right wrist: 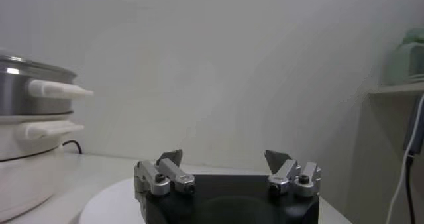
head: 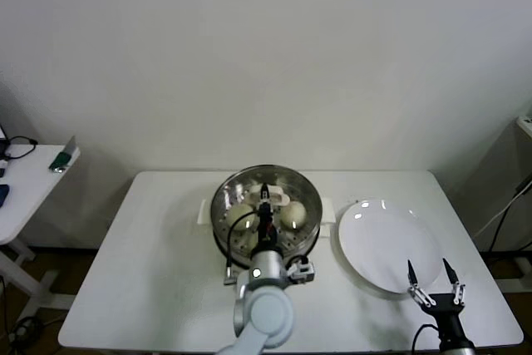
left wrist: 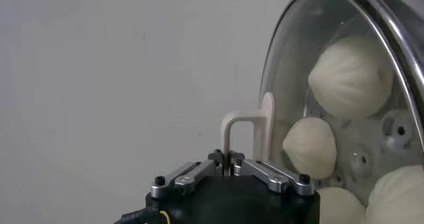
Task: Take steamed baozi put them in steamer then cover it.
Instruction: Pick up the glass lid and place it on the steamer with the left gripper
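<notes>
The steamer (head: pixel 309 197), a shiny steel pot on a white base, stands at the middle of the white table. Several cream-white steamed baozi (head: pixel 293 214) lie inside it. A clear glass lid (left wrist: pixel 291 79) covers its mouth, and the baozi (left wrist: pixel 351 73) show through the glass. My left gripper (head: pixel 265 199) is over the pot's centre, shut on the lid's pale handle (left wrist: pixel 242 122). My right gripper (head: pixel 431 276) is open and empty at the plate's near edge, with the steamer (right wrist: pixel 23 93) off to one side of it.
A flat white plate (head: pixel 386 243) lies right of the steamer. A low side table (head: pixel 25 180) with a small green thing stands at the far left. A cable hangs past the table's right edge.
</notes>
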Available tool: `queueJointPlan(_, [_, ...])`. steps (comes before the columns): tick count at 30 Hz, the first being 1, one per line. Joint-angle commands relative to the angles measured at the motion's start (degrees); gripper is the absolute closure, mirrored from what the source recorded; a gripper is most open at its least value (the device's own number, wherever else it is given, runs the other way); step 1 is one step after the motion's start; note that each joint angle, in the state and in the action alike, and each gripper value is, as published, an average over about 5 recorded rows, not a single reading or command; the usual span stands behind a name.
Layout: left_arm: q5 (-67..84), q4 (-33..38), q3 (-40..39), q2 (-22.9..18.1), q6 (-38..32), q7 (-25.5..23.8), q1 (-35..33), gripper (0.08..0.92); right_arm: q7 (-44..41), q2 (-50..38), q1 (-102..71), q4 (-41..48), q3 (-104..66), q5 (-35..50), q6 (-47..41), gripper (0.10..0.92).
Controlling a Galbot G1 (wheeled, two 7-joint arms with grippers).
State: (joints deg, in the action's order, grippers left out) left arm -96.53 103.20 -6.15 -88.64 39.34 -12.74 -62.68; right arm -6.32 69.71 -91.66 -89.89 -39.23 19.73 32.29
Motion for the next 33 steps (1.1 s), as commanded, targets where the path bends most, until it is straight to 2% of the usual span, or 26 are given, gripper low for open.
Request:
queueJointPlan(1, [-0.1,-0.6,0.3,0.1,0.2,0.0,0.1,0.859,-0.3,0.0,-0.2,-0.3,0.1,0.2,0.0,0.203])
queueJointPlan(4, [-0.1,-0.6,0.2,0.1,-0.1,0.0,0.0,0.859,-0.6,0.1,-0.1,-0.5,0.2,0.3,0.0,0.203])
queueJointPlan(6, [0.0,-0.3,0.2,0.3,-0.6,0.2,-0.2,0.829,-0.8,0.1,0.0,-0.6,0.3,0.3,-0.2,0.203])
queueJointPlan(13, [3.7,3.4,-0.8,2.5,-1.5,-0.5,-0.4,0.629,-1.5,0.0,0.1,-0.9,0.2,-0.1,-1.3,0.203])
queueJointPlan(22, [9.5,11.7,-0.6,7.7,-1.7,-1.2,-3.0,0.369,-1.5,-0.2,0.1,-1.4,0.7,2.3,-3.2,0.203])
queueJointPlan(27, [18.3,17.9,2.5,12.0,-2.5,3.4,-7.0,0.228,1.8,-0.3,0.1,-2.3,1.4,4.1,-4.8,0.203])
queueJointPlan(31, [29.0,22.6,6.8,16.7,-5.7,8.9,-12.0,0.183,3.0,-0.3,0.3,-3.3,1.5,3.6,-5.0,0.203])
queueJointPlan(33, [36.6,23.8,9.9,18.3,-9.9,13.6,-14.5,0.178,3.5,-0.4,0.4,-3.8,1.4,3.4,-5.1,0.203])
